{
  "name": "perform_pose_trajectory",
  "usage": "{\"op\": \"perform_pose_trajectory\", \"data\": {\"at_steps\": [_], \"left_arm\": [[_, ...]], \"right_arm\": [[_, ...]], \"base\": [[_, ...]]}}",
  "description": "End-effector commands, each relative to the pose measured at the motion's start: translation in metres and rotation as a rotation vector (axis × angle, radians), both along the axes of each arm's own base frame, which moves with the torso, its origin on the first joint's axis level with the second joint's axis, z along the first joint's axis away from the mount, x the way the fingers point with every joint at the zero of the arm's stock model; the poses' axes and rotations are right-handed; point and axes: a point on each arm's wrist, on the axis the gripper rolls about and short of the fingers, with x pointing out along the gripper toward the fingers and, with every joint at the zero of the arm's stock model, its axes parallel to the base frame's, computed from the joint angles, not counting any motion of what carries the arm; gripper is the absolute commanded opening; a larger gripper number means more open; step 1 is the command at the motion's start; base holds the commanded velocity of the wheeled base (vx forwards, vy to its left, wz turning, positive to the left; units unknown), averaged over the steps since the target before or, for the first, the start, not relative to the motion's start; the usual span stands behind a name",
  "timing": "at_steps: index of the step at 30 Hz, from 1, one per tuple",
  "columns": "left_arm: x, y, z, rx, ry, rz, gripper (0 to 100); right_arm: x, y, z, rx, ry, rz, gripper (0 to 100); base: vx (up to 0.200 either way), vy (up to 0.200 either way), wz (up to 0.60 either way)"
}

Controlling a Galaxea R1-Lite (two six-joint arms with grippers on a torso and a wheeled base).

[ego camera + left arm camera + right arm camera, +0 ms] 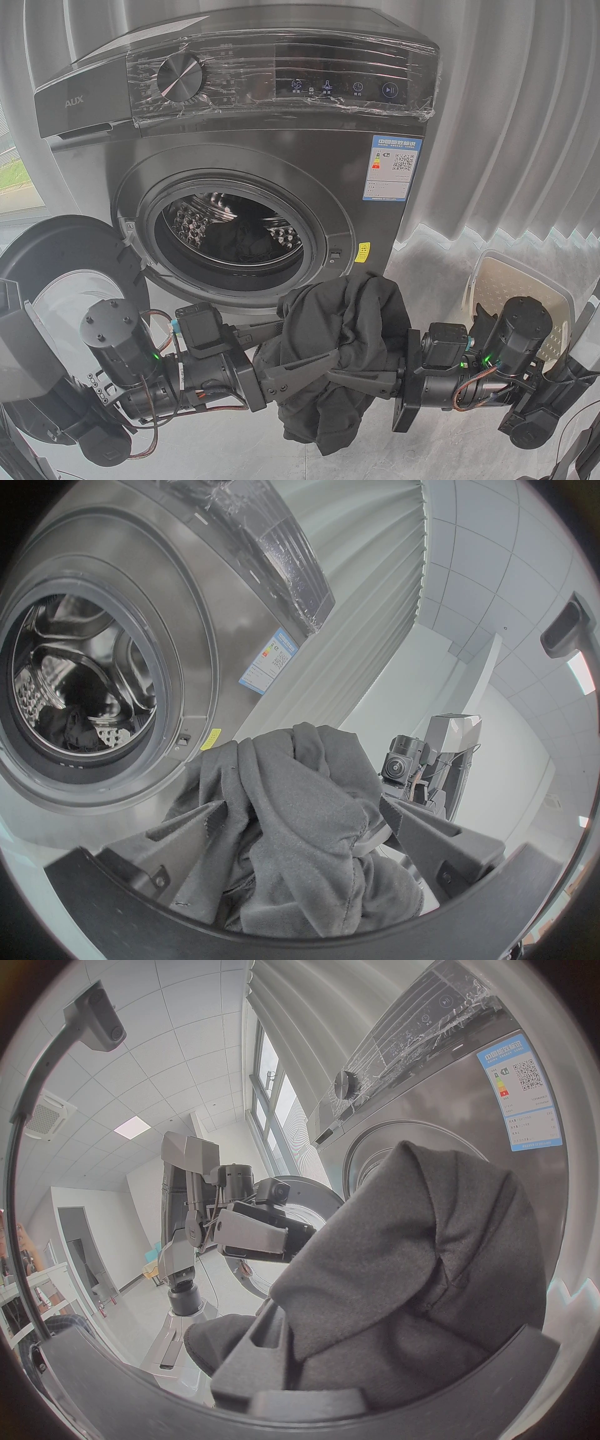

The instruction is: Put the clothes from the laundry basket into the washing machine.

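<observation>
Presently you have one dark piece (240, 240) in the washing machine (250, 144), a second dark garment (344, 312) pinched by right gripper (350, 372) below the open door, not yet loaded; the laundry basket (519, 281) is partly hidden.

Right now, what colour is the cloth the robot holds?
Plain dark grey. The cloth shows best in the left wrist view.

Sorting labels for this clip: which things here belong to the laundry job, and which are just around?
Job: dark garment, held by right gripper; washing machine, door open; dark clothes in its drum; laundry basket.
Just around: curtain; label sticker.
</observation>
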Motion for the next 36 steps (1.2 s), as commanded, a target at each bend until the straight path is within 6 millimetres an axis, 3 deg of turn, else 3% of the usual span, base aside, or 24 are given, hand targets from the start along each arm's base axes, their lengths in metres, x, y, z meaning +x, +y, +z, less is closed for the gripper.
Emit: {"op": "perform_pose_trajectory", "data": {"at_steps": [1, 8, 17, 36], "left_arm": [[0.004, -0.006, -0.011, 0.019, 0.036, -0.014, 100], [0.011, -0.01, -0.026, 0.05, 0.08, -0.019, 100], [0.008, -0.015, -0.005, -0.074, 0.165, -0.072, 100], [0.002, -0.023, -0.012, -0.079, 0.252, -0.121, 100]], "right_arm": [[-0.002, 0.0, 0.001, 0.002, -0.002, 0.005, 0], [-0.005, 0.003, 0.0, -0.001, 0.001, 0.025, 0], [-0.007, 0.002, -0.001, -0.006, 0.004, 0.027, 0], [-0.007, 0.003, -0.002, -0.008, 0.005, 0.028, 0]], "base": [[0.0, 0.0, 0.0], [0.0, 0.0, 0.0], [0.0, 0.0, 0.0], [0.0, 0.0, 0.0]]}}
